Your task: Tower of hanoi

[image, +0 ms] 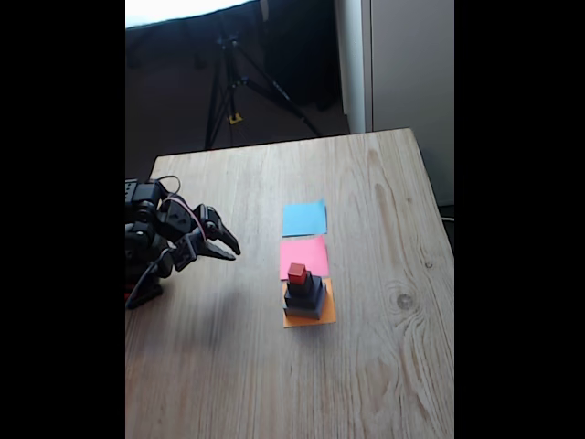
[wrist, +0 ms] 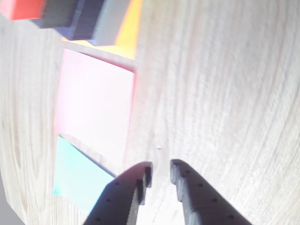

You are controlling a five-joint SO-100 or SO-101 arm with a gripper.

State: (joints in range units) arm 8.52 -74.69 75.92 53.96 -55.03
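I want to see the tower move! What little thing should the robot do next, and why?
Probably reach toward the red cube and line up above it. It sits on top of the dark blocks on the orange paper, so it has to go first. The gripper is off to the left in the fixed view, holding nothing, jaws a little apart.

Empty hand [wrist: 160, 169], fingers slightly parted, above wood beside pink paper [wrist: 93, 108].

— What carries it all?
— A pale wooden table [image: 366, 366].
— And lying flat on it?
— In the fixed view I see a blue paper square [image: 304, 219], a pink paper square [image: 302, 253] and an orange paper square [image: 327, 316] in a row.
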